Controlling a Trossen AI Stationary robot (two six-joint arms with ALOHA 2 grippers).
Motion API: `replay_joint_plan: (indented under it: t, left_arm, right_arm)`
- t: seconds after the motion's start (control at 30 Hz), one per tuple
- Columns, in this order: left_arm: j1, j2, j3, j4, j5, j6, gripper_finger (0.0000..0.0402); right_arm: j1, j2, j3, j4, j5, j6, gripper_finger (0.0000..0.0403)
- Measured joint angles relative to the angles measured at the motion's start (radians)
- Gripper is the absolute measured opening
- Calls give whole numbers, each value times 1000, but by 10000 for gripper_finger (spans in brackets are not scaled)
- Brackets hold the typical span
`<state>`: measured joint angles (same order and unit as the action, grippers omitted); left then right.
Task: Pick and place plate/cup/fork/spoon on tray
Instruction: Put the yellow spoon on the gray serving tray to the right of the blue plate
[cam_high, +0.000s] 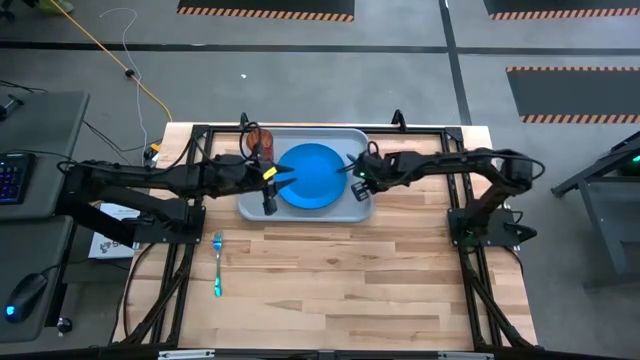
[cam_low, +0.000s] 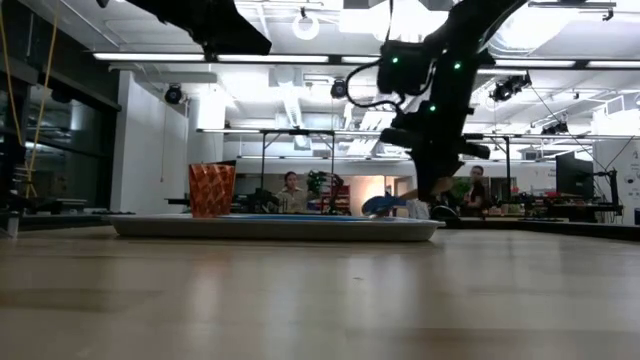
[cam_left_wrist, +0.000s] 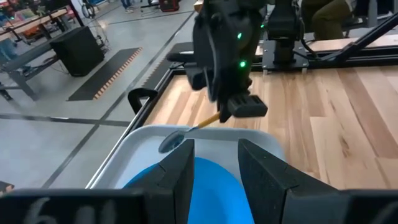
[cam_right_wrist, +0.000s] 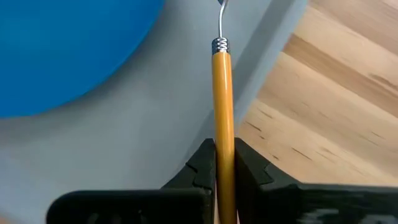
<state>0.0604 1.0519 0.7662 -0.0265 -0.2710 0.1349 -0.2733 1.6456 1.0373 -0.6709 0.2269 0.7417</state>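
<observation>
The pale grey-blue tray (cam_high: 355, 205) lies at the table's far middle. The blue plate (cam_high: 312, 177) lies flat in it, and the reddish-brown cup (cam_high: 262, 138) stands in its far left corner. My right gripper (cam_high: 358, 170) is over the tray's right part, shut on the orange-handled spoon (cam_right_wrist: 222, 93). The spoon's silver bowl (cam_left_wrist: 171, 143) points toward the tray's far side, low over the tray. My left gripper (cam_left_wrist: 216, 171) is open and empty over the plate's left edge. The teal-handled fork (cam_high: 218, 263) lies on the bare wood at the near left. My right gripper pinches the spoon's orange handle (cam_right_wrist: 222, 134) between its two fingers, back from the silver collar. The fingers point nearly straight down, across the handle. The spoon sticks out from between the fingers, bowl end lowest; I cannot tell whether the bowl touches the tray.
Bare wooden tabletop (cam_high: 350, 280) spreads in front of the tray. Black frame rails (cam_high: 190, 150) run along the table's edges. People (cam_low: 290, 192) stand in the room behind the table. A keyboard (cam_high: 10, 175) lies on a desk off to the left.
</observation>
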Motion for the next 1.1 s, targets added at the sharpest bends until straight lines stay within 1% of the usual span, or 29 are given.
replay_joint_plan:
  t: [0.1, 0.2, 0.4, 0.67, 1.1]
  left_arm:
    - [-4, 0, 0, 2, 0, 0, 115]
    - [-5, 0, 0, 2, 0, 0, 115]
    - [-5, 0, 0, 2, 0, 0, 115]
    - [-4, 1, 0, 2, 0, 0, 115]
    - [-4, 1, 0, 2, -1, 0, 115]
  right_arm:
    - [1, 39, 23, -3, -7, -9, 10]
    - [2, 51, 34, -2, -11, -9, 11]
    - [17, 51, 34, 4, -10, 0, 10]
    - [41, 51, 35, 56, -5, 2, 10]
    - [41, 51, 35, 148, -6, -29, 10]
